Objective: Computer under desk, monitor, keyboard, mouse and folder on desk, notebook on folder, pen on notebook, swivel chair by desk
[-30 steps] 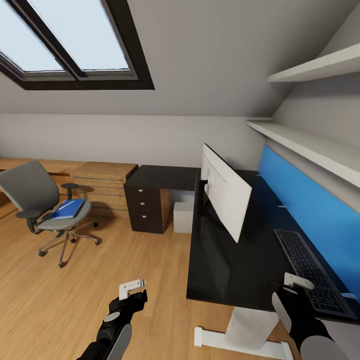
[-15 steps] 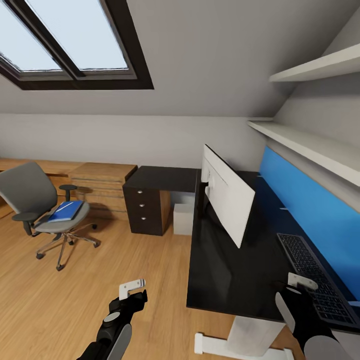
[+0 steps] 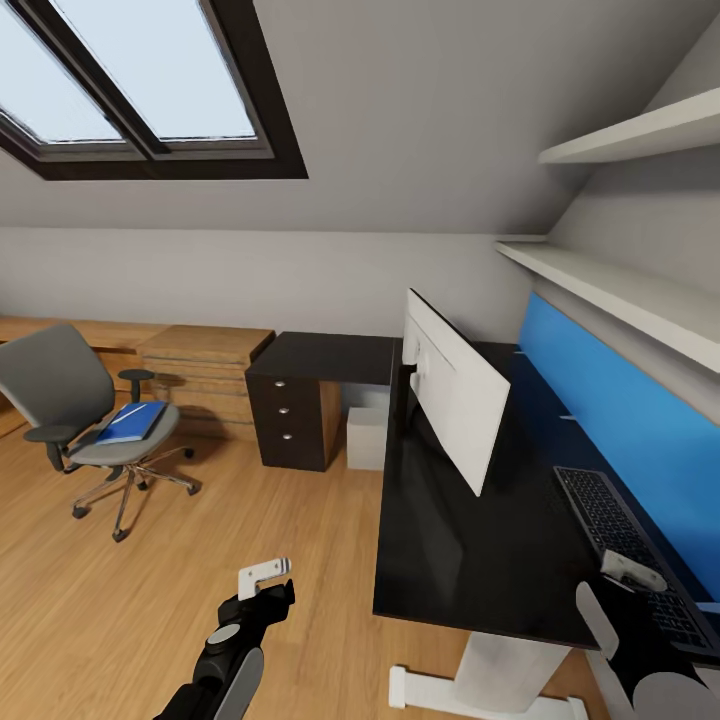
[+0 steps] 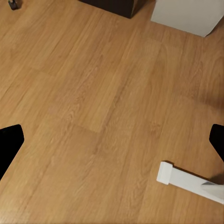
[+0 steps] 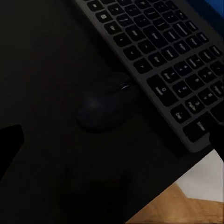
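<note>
The right gripper [image 3: 640,590], jaws wide, hangs over the mouse [image 5: 103,105] beside the keyboard [image 5: 161,60] at the desk's [image 3: 460,560] near edge (left gripper [image 3: 262,580] open over floor).

I see a glossy black bench [image 3: 455,560] with a dark brown drawer unit [image 3: 297,420], a monitor [image 3: 455,385] with pale grey-white back, a dark grey keyboard [image 5: 161,60], a dark mouse [image 5: 105,105], a bright blue folder [image 3: 132,421] on the grey swivel chair [image 3: 75,405], a pale computer [image 3: 367,436], and a warm wood-grain floor [image 4: 93,116]

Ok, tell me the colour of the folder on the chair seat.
Bright blue folder, clearest in the head view.
</note>
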Controlling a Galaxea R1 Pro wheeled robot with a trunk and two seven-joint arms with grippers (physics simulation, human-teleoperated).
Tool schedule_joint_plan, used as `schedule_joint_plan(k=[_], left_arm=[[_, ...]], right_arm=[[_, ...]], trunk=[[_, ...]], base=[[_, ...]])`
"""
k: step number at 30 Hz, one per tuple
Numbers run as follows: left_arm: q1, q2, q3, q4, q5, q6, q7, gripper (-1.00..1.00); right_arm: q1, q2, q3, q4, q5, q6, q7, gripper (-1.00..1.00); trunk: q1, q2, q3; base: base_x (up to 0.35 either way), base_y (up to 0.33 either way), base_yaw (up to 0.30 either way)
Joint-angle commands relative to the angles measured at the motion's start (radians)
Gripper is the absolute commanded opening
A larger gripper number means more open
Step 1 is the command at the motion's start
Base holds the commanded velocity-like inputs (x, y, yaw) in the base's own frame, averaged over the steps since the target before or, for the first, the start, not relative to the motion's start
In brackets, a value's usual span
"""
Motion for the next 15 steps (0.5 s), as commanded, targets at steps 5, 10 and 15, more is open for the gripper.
schedule_joint_plan(k=[5, 10, 15], left_arm=[[-0.001, 0.000, -0.002, -0.002, 0.008, 0.002, 0.009, 1.00], [-0.001, 0.000, -0.002, -0.002, 0.008, 0.002, 0.008, 1.00], [-0.001, 0.000, -0.002, -0.002, 0.008, 0.001, 0.008, 1.00]], right_arm=[[-0.001, -0.010, -0.001, -0.002, -0.047, 0.004, 0.003, 1.00], [-0.001, -0.010, -0.002, -0.003, -0.049, 0.004, 0.004, 1.00], [-0.001, -0.010, -0.002, -0.007, -0.050, 0.004, 0.004, 1.00]], trunk=[[0.001, -0.002, -0.002], [0.001, -0.002, -0.002], [0.001, -0.002, -0.002]], base=[[0.000, 0.000, 0.000], [0.001, 0.000, 0.000], [0.149, 0.000, 0.000]])
